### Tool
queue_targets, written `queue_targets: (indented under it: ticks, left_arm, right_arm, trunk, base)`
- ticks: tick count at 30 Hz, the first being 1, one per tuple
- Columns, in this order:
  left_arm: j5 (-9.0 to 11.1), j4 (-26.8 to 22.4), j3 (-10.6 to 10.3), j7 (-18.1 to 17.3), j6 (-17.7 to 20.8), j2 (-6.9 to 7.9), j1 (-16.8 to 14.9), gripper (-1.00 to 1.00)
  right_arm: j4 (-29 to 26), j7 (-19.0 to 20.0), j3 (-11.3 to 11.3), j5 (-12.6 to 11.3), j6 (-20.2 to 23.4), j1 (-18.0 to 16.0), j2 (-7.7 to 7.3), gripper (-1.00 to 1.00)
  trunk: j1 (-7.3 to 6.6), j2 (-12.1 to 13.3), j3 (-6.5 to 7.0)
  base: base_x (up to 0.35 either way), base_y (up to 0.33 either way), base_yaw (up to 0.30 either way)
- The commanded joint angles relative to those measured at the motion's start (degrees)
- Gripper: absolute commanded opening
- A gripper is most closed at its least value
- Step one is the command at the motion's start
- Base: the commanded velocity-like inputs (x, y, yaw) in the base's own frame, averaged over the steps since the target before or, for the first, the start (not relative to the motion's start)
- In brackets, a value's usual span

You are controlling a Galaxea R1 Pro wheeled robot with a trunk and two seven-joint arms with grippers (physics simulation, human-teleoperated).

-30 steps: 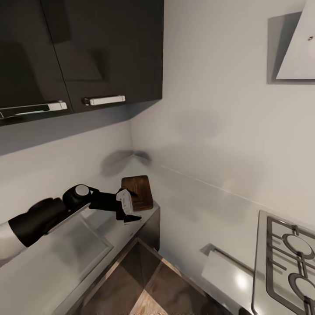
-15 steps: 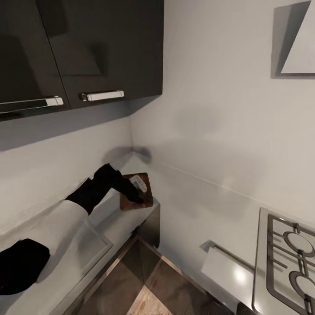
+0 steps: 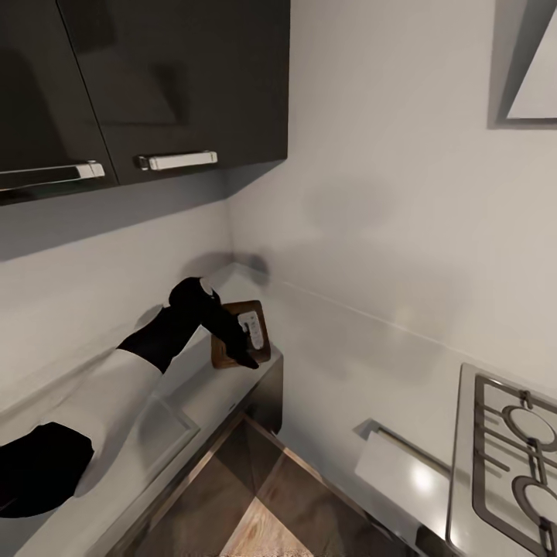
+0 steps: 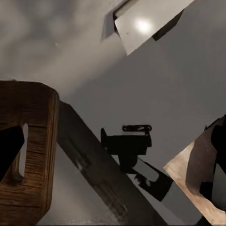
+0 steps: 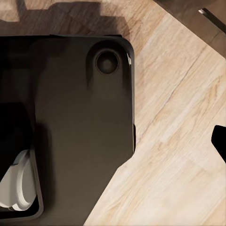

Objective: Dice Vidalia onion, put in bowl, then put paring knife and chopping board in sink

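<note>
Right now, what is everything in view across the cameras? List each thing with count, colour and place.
chopping board: one, dark brown wood, at the countertop's end by the wall corner, under the left hand.
countertop: one, grey, along the left wall.
wall cabinets: two doors in view, dark, with silver handles, above the countertop.
hob: one, metal with dark grates, lower right.
range hood: one, pale grey, upper right.
floor: light wood planks, seen in the right wrist view.
robot base: black, over the floor in the right wrist view.
left hand: one, black, over the chopping board; whether it is open cannot be told.
</note>
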Motion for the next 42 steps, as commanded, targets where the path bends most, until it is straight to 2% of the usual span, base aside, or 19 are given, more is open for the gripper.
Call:
queue_targets:
  ticks: [1, 3, 10, 14, 15, 17, 20, 31, 42]
  left_arm:
    - [-1.20, -0.11, -0.13, -0.33, 0.54, 0.85, -0.07, 1.00]
    - [-2.26, -0.09, -0.13, -0.28, 0.59, 1.27, -0.06, 1.00]
    - [-3.47, -0.49, -0.37, -0.32, 0.59, 1.33, 0.00, 1.00]
    - [-8.83, -0.44, -2.35, -0.17, 0.68, -0.53, -0.07, 1.00]
    - [-9.24, -1.12, -2.39, -0.27, 0.68, -0.43, -0.07, 1.00]
    - [-9.40, -3.46, -2.41, -0.45, 0.68, 0.20, -0.07, 1.00]
    - [-9.43, -4.42, -2.41, -0.51, 0.69, 0.54, -0.07, 1.00]
    - [-9.43, -5.62, -2.50, -0.52, 0.95, -0.08, -0.07, 1.00]
    - [-9.44, -5.87, -2.59, -0.37, 0.95, -0.11, -0.07, 1.00]
  right_arm:
    - [0.05, 0.02, -0.04, -0.14, -0.21, -0.04, 0.00, 1.00]
    - [0.03, 0.02, -0.09, -0.13, -0.19, -0.04, -0.07, 1.00]
    - [0.04, 0.66, -0.10, -0.18, -0.16, -0.04, -0.06, 1.00]
    - [0.13, 1.99, -0.07, -0.15, -0.21, -0.04, -0.15, 1.00]
    - [0.14, 2.02, -0.09, -0.15, -0.21, -0.04, -0.11, 1.00]
    - [0.14, 2.04, -0.07, -0.14, -0.21, -0.04, -0.09, 1.00]
    - [0.14, 2.04, -0.05, -0.11, -0.21, -0.04, -0.09, 1.00]
    - [0.14, 2.04, -0.04, -0.06, -0.21, -0.04, -0.08, 1.00]
    - [0.14, 2.04, -0.05, -0.06, -0.21, -0.04, -0.09, 1.00]
  trunk:
    - [0.03, -0.12, -0.22]
    - [0.03, -0.12, -0.40]
    - [0.03, -0.12, -1.06]
    - [0.03, -0.12, -1.43]
    - [0.03, -0.12, -1.52]
    - [0.03, -0.12, -1.71]
    - [0.03, -0.12, -1.99]
    - [0.03, -0.12, -3.02]
    - [0.03, -0.12, -4.05]
  base:
    - [0.000, 0.000, 0.000]
    - [0.000, 0.000, 0.000]
    - [0.000, 0.000, 0.000]
    - [0.000, 0.000, 0.000]
    - [0.000, 0.000, 0.000]
    - [0.000, 0.000, 0.000]
    - [0.000, 0.000, 0.000]
    - [0.000, 0.000, 0.000]
    - [0.000, 0.000, 0.000]
